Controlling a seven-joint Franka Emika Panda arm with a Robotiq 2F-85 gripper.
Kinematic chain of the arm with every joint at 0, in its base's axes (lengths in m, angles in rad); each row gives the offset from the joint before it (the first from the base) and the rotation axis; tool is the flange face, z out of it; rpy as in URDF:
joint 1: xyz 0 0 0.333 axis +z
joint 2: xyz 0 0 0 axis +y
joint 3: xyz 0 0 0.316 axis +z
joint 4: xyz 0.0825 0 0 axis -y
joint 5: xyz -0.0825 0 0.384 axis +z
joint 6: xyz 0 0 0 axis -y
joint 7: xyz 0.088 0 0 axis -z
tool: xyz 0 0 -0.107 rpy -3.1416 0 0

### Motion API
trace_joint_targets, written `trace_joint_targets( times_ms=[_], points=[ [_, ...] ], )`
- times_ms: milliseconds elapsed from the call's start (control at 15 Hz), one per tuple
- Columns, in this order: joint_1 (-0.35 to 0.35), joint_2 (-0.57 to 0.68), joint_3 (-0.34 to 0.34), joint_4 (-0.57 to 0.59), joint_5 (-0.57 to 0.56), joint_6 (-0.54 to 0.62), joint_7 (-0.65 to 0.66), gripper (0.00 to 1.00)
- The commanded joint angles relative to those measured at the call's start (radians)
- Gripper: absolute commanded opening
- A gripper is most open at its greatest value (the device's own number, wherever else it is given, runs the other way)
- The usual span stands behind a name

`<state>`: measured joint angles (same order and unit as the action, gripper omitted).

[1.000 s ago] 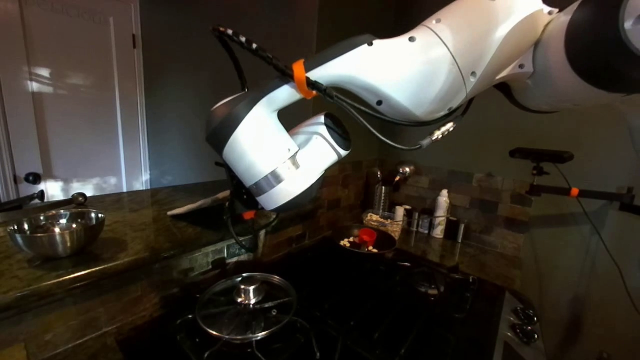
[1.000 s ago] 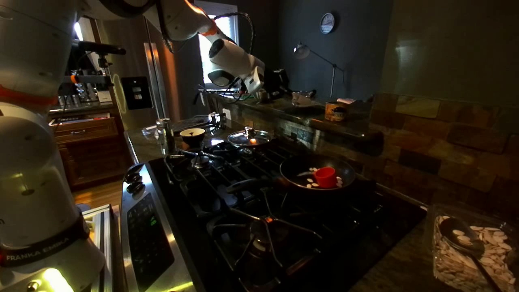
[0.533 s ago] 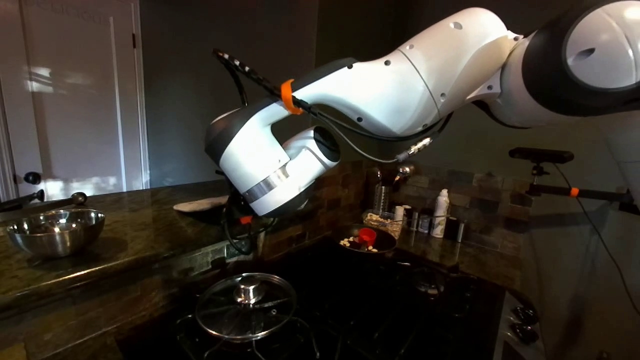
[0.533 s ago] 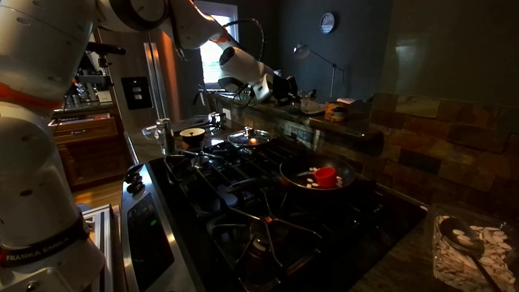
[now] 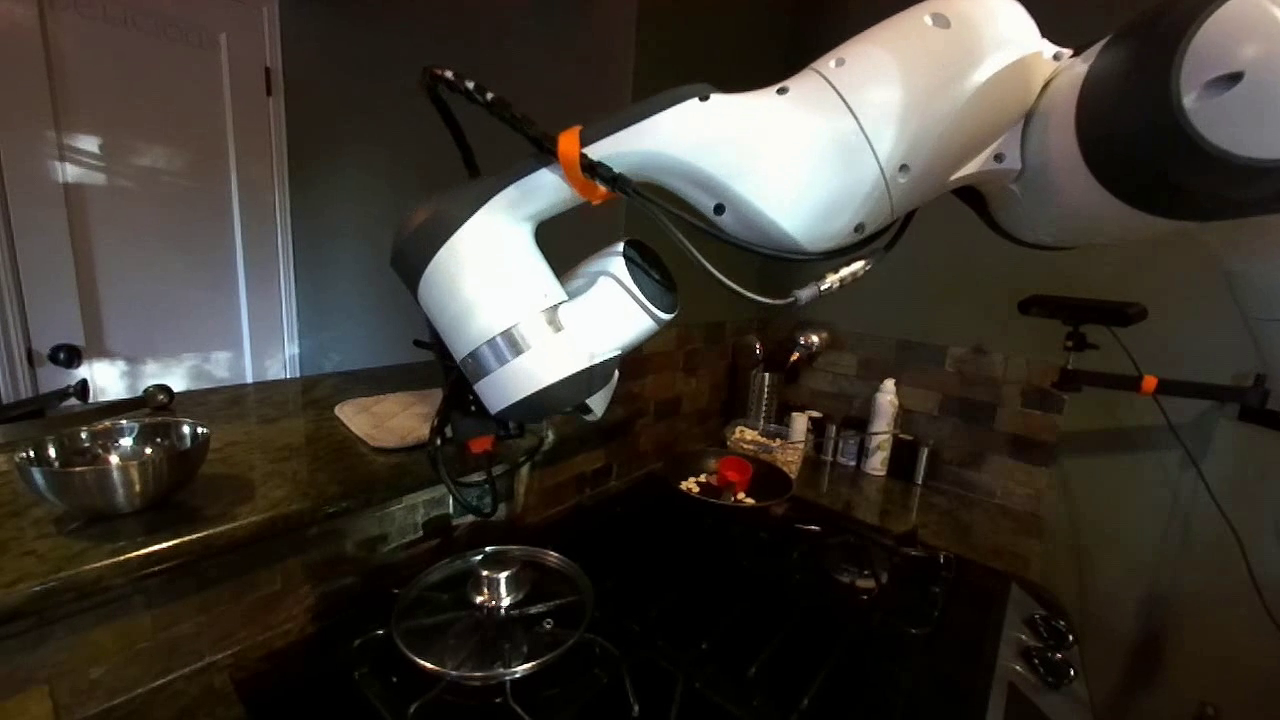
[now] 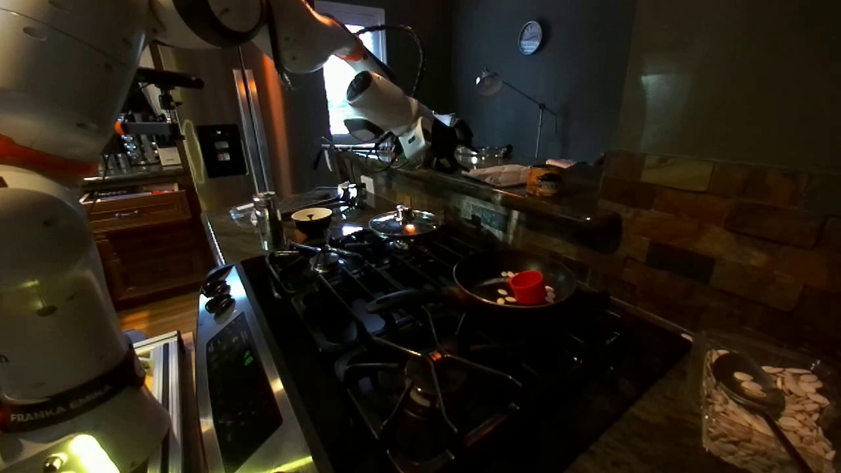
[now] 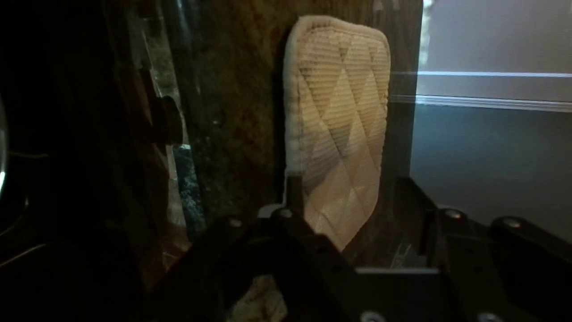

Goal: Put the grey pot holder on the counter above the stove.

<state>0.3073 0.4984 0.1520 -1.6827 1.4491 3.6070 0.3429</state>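
The grey pot holder (image 7: 339, 116), a pale quilted pad, lies flat on the dark stone counter (image 7: 241, 112) above the stove. In both exterior views it shows on the ledge, partly behind the arm in an exterior view (image 5: 390, 418) and beside an orange can in an exterior view (image 6: 500, 175). My gripper (image 7: 351, 190) is open, its fingers (image 7: 295, 192) spread wide. Nothing is pinched between them; the pad lies beyond. In an exterior view the dark gripper (image 6: 465, 135) hangs just above the ledge. The black stove (image 5: 720, 600) stands below the counter.
A steel bowl (image 5: 110, 465) sits on the counter. The orange can (image 6: 544, 180) stands by the pad. On the stove are a glass lid (image 5: 490, 615) and a pan (image 6: 463, 289) with a red cup (image 6: 527, 287). A bin of white pieces (image 6: 788, 407) stands at the near corner.
The pot holder, tilted up at the gripper a second ago, came down and now lies flat on the counter. My gripper has opened, and the arm dipped, then rose and drew back slightly.
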Motion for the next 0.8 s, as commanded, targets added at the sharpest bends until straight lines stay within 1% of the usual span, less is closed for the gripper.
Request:
trace_joint_targets(
  times_ms=[0, 67, 133, 200, 267, 400, 533, 667, 733],
  points=[
    [0.018, -0.114, 0.023, -0.075, 0.155, 0.04, -0.173, 0.87],
    [0.02, -0.146, 0.032, -0.09, 0.168, 0.051, -0.215, 0.94],
    [0.029, -0.18, 0.032, -0.124, 0.15, 0.076, -0.298, 1.0],
    [0.028, -0.212, 0.041, -0.147, 0.172, 0.089, -0.373, 1.0],
    [0.025, -0.247, 0.05, -0.175, 0.175, 0.077, -0.43, 1.0],
    [0.019, -0.315, 0.067, -0.227, 0.162, 0.022, -0.512, 1.0],
    [0.018, -0.379, 0.073, -0.282, 0.113, -0.041, -0.538, 1.0],
    [0.009, -0.428, 0.069, -0.317, 0.084, -0.136, -0.568, 1.0],
    [0.023, -0.349, 0.066, -0.228, 0.117, -0.049, -0.549, 1.0]
  ],
)
